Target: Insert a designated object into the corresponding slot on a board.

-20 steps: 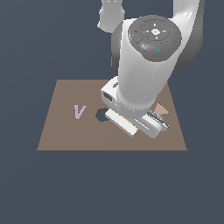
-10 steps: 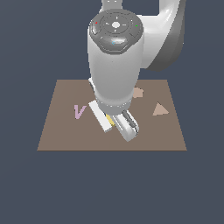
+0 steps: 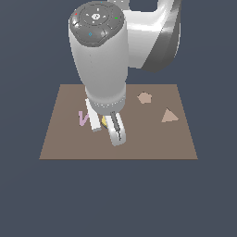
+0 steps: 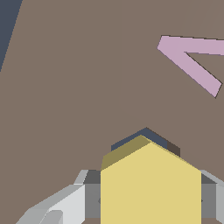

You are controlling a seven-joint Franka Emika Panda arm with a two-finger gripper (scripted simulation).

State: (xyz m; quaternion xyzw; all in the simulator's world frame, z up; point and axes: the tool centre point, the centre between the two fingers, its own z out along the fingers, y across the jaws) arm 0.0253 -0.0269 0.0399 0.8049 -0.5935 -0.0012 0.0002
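We see our gripper (image 4: 151,199) clamped on the yellow hexagonal block (image 4: 151,183), held low over the board (image 3: 69,143) just beside the pink V (image 4: 192,61); a dark slot (image 4: 151,136) edge shows directly behind the block.

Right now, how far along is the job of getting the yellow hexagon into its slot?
Done: the pincer is shut on the yellow hexagon. In hand: it holds the block over the board, beside the pink V, with the slot showing as a dark edge just beyond it. Left: seating the block and letting go.
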